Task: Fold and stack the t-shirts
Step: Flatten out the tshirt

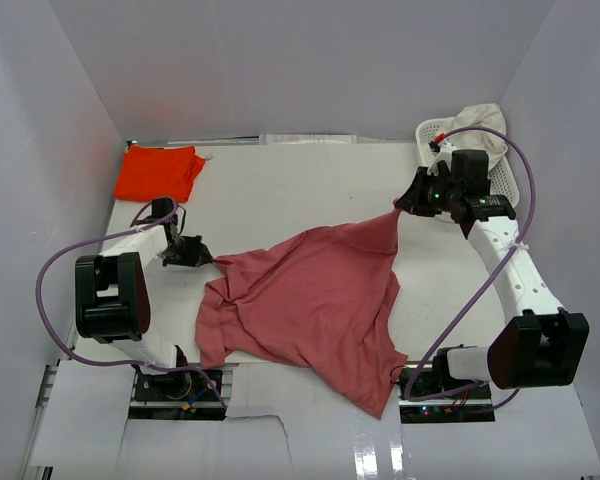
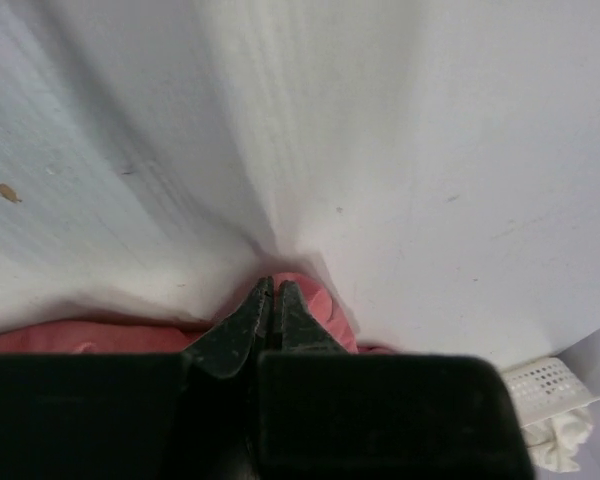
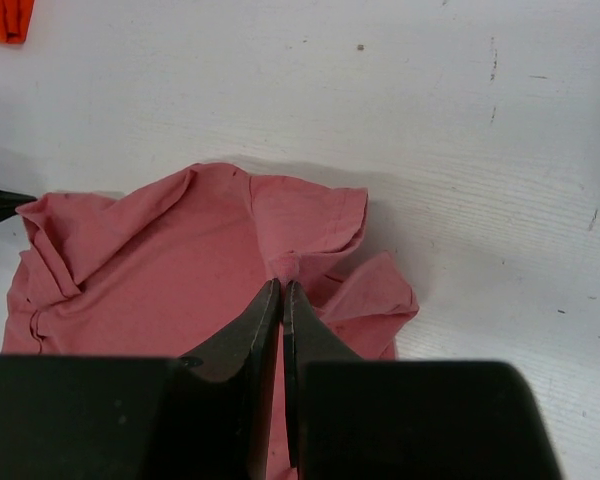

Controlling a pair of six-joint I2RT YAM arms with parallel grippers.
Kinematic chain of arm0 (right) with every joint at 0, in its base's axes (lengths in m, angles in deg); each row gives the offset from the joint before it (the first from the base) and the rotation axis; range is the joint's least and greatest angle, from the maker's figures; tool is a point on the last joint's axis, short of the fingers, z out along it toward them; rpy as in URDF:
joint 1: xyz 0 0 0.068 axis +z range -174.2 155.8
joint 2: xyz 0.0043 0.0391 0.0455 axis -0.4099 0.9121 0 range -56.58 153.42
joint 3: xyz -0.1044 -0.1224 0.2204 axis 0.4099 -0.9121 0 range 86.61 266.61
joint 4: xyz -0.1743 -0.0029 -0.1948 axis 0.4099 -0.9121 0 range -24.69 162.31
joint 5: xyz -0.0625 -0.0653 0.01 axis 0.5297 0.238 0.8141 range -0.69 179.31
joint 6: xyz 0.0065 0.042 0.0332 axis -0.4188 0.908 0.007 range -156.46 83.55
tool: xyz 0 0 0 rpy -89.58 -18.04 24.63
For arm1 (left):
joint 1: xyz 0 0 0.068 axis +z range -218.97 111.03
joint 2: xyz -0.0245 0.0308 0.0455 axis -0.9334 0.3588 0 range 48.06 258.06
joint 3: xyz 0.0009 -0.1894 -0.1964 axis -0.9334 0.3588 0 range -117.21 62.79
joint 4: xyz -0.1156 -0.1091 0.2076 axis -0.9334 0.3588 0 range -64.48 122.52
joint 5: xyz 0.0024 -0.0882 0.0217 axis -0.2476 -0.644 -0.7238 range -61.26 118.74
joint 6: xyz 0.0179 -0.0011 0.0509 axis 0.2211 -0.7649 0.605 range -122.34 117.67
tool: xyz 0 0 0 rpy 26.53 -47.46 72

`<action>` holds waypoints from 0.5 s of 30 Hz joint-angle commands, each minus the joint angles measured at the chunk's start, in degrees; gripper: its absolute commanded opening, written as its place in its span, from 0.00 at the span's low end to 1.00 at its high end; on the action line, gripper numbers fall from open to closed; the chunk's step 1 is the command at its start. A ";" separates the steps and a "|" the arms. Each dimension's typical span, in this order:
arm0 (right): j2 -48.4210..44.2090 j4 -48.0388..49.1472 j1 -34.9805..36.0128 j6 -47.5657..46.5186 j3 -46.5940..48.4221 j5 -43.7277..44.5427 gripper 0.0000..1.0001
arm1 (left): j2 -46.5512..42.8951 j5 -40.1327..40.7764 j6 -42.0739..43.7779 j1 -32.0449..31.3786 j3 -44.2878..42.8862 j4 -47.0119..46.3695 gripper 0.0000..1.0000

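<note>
The large dusty rose-red t-shirt [image 1: 315,305] lies crumpled across the middle of the table, stretched between both grippers. My left gripper [image 1: 202,257] is shut on its left edge; the cloth [image 2: 320,300] shows just past the closed tips [image 2: 271,284]. My right gripper [image 1: 400,208] is shut on a pinch of the shirt's far right corner and holds it lifted; in the right wrist view the shirt [image 3: 180,270] hangs below the tips [image 3: 282,285]. The bright orange-red t-shirt [image 1: 160,171] lies folded at the far left. The cream-white t-shirt [image 1: 483,125] sits in the basket.
A white plastic lattice basket [image 1: 505,180] stands at the far right behind the right arm; it also shows in the left wrist view [image 2: 550,385]. White walls enclose the table on the left, back and right. Purple cables loop beside both arms.
</note>
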 commanded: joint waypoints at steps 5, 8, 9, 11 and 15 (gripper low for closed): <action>3.69 0.09 0.15 -2.69 5.39 -0.27 0.08 | 6.99 5.26 23.71 -0.12 -19.91 5.11 0.00; 5.54 -1.31 0.15 -3.57 9.61 -0.80 0.08 | 10.68 2.72 33.30 -0.65 -23.54 4.33 0.00; 5.72 -1.58 0.15 -4.09 11.53 -0.97 0.08 | 10.87 0.80 35.17 -0.74 -24.07 3.54 0.00; 5.81 -1.49 0.15 -4.53 13.13 -1.06 0.08 | 9.56 -3.07 39.04 -0.74 -22.94 -1.02 0.00; 7.39 -2.11 0.06 -6.55 19.36 0.96 0.08 | 7.09 -6.25 47.30 -0.74 -25.37 -4.02 0.00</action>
